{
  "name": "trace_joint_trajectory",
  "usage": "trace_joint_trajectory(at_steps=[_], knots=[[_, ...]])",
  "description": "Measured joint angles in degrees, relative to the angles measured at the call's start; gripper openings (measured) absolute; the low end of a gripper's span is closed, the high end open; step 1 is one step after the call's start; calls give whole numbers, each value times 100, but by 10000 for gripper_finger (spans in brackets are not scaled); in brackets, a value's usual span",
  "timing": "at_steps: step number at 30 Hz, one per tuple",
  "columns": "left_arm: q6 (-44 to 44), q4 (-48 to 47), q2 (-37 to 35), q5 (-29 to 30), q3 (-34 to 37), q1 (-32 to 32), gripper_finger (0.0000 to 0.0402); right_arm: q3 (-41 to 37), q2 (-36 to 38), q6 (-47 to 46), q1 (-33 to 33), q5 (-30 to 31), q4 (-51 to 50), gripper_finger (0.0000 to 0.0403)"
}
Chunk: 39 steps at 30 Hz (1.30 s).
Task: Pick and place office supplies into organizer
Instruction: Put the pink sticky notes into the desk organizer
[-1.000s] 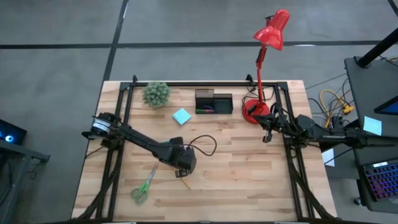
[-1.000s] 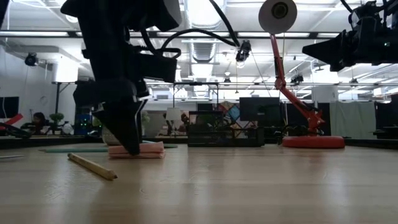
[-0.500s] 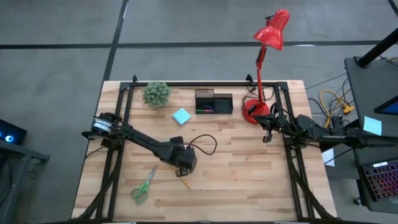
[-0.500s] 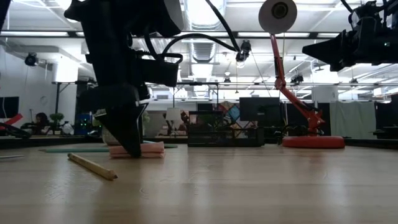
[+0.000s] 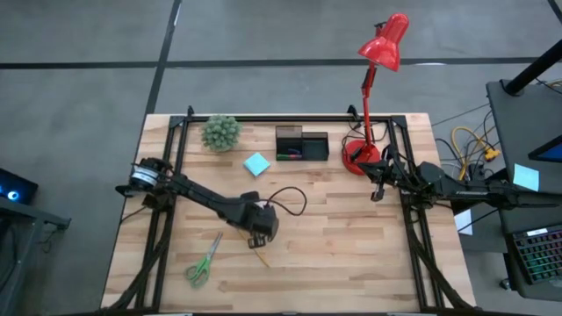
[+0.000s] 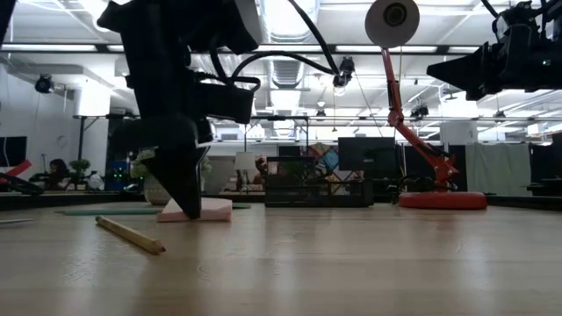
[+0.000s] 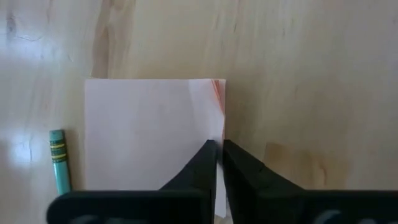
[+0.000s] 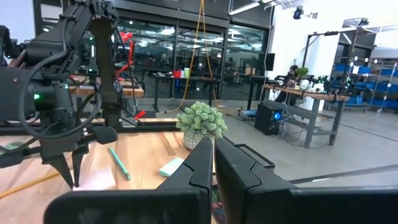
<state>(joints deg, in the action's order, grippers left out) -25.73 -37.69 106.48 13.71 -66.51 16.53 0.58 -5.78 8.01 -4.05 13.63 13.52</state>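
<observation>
A pink sticky-note pad (image 7: pixel 149 130) lies flat on the wooden table, seen also in the low view as a pink sticky-note pad (image 6: pixel 211 211). My left gripper (image 7: pixel 219 149) stands over one edge of the pad and is shut there; the low view shows my left gripper (image 6: pixel 189 209) reaching down to the tabletop. A yellow pencil (image 6: pixel 130 235) lies beside the pad, a green pencil's end (image 7: pixel 57 158) showing in the wrist view. The black organizer (image 5: pixel 301 143) stands at the far side. My right gripper (image 8: pixel 213 152) waits shut at the table's right edge. My left gripper pinches the pink pad at one side edge (image 7: pixel 219 127) between its two fingertips. Only a thin sliver shows between them, and I cannot tell how many sheets. The fingers come steeply from above. The pad rests on the table.
A light-blue sticky-note square (image 5: pixel 256 163) lies near the organizer. Green-handled scissors (image 5: pixel 204 262) lie at the near left. A small potted plant (image 5: pixel 220 132) stands at the far left, and a red desk lamp's base (image 5: pixel 360 156) stands right of the organizer.
My left gripper has shut at the edge of the pink pad while staying in place. The pencil has not moved.
</observation>
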Motion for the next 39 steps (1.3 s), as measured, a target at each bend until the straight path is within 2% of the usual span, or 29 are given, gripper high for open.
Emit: trace_joint_trajectory(at_steps=[14, 25, 39], knots=[[542, -96, -99, -417, -281, -35, 0, 0, 0, 17, 1, 0, 0, 8], [573, -241, -315, -367, -517, -45, 0, -2, 0, 95, 1, 0, 0, 9], [1318, -220, -355, -104, -917, -206, 0, -2, 0, 85, -1, 0, 2, 9]])
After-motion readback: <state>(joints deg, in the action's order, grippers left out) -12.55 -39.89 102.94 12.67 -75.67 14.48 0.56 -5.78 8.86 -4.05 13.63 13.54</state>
